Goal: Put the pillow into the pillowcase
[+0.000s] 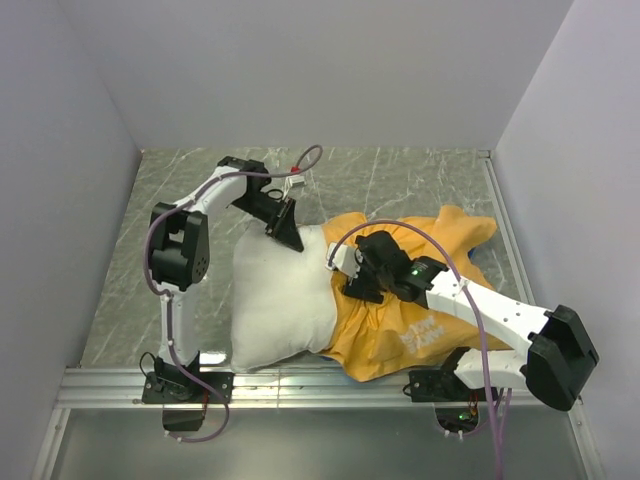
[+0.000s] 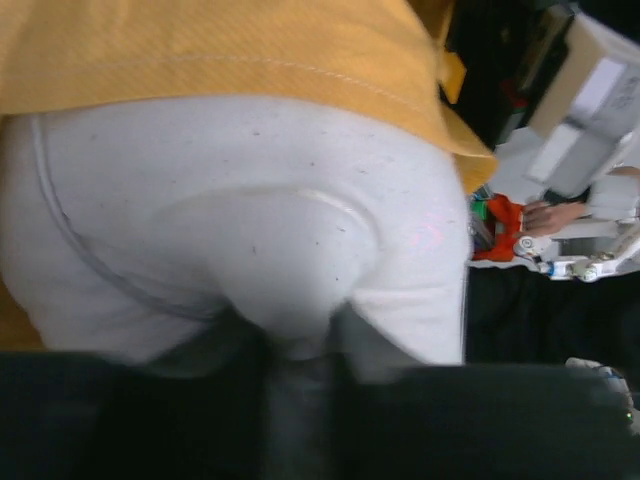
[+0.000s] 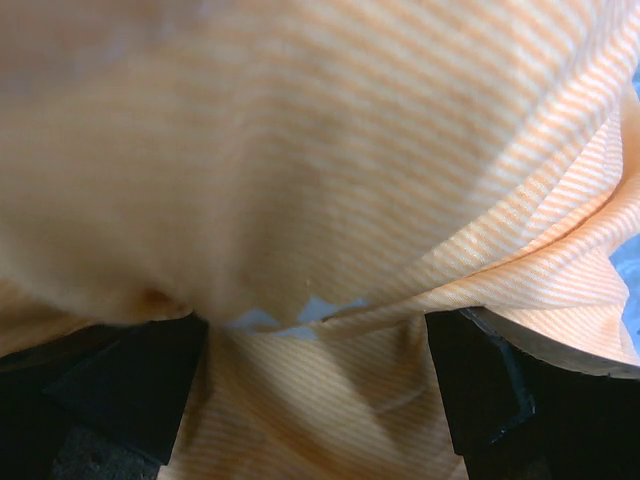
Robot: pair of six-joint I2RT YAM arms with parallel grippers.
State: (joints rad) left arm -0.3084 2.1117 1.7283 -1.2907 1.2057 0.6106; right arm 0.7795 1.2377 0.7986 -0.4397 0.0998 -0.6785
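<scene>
The left claw [image 1: 288,236] presses on the far edge of the white pillow [image 1: 278,300]. In its wrist view the fingers [image 2: 228,350] pinch a bulging fold of the pillow's cloth between them. The pillow lies on the marbled worktop [image 1: 400,180], its left part bare and its right end tucked into the mouth of the orange-yellow pillowcase [image 1: 455,235]. The right claw [image 1: 352,283] sits at that mouth, spread wide, with striped orange cloth draped over and between its fingers [image 3: 500,395]. A blue sliver shows under the pillowcase's right edge.
</scene>
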